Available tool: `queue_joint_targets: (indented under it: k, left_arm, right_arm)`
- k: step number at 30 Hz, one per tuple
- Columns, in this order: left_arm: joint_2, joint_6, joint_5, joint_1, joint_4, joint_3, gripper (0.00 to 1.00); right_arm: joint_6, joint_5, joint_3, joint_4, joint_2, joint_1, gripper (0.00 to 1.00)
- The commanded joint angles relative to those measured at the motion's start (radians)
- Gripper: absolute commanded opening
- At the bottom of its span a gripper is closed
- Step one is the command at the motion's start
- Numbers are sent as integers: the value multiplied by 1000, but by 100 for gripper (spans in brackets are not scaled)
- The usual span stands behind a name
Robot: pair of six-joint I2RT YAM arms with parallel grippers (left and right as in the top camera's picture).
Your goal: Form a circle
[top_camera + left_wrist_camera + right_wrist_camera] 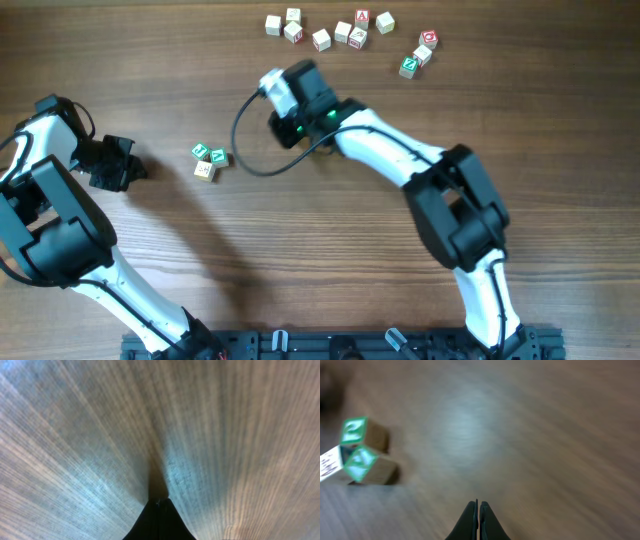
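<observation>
3 cubes [208,160] touching — left gripper [159,504], right gripper [478,506] closed, empty.

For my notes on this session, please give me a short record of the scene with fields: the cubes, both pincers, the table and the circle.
cluster: three cubes touching, two green-faced, one pale
other cubes: about eleven, scattered along the far edge
left pincer: shut, empty, left of the cluster, apart from it
right pincer: shut, empty, near the cluster, not touching
table: wood grain
circle: not formed
</observation>
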Motion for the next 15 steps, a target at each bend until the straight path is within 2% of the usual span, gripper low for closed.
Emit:
queue_joint_targets:
  k: [1,6,10,13,15]
  left_arm:
    - [-74,63,-10,-9,25,4,4]
    - [-283,147,-64,-60,56,53,4]
    - [-490,157,-199,-175,108,56,4]
    - [-626,257,-201,-290,150,55,4]
    - [-687,275,-200,-340,171,55,4]
  right_arm:
    - [26,72,-5,-63,-103,-85,4]
    - [80,214,-5,-142,-239,-194,5]
    - [134,283,-5,-230,-392,-298,4]
    - [163,338,-5,-336,-516,-384,5]
    - [195,410,-5,-404,-578,-419,5]
